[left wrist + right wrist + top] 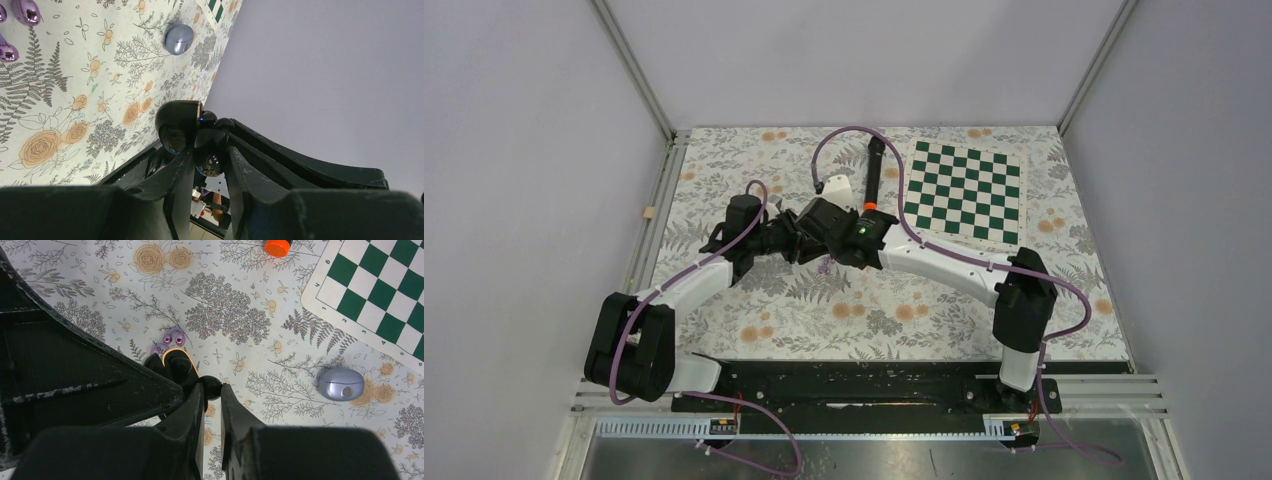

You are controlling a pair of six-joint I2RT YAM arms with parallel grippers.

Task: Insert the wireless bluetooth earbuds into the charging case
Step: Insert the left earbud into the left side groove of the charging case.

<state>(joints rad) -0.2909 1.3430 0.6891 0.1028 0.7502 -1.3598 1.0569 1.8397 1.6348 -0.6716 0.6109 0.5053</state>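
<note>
Black earbud (213,386): tiny, light, glossy hard shell, so slippery and easy to flick away. Best pinched across widest part, gentle squeeze only

Right gripper (212,397): jaws almost closed, tips nipping black earbud, just beside black charging case (177,125)

Left gripper (207,160): clamped tight on black charging case, lid looks open

Purple earbuds (172,337): pair lying loose on floral cloth (280,450), well below black charging case

Pale blue case (341,384): closed, well apart
</note>
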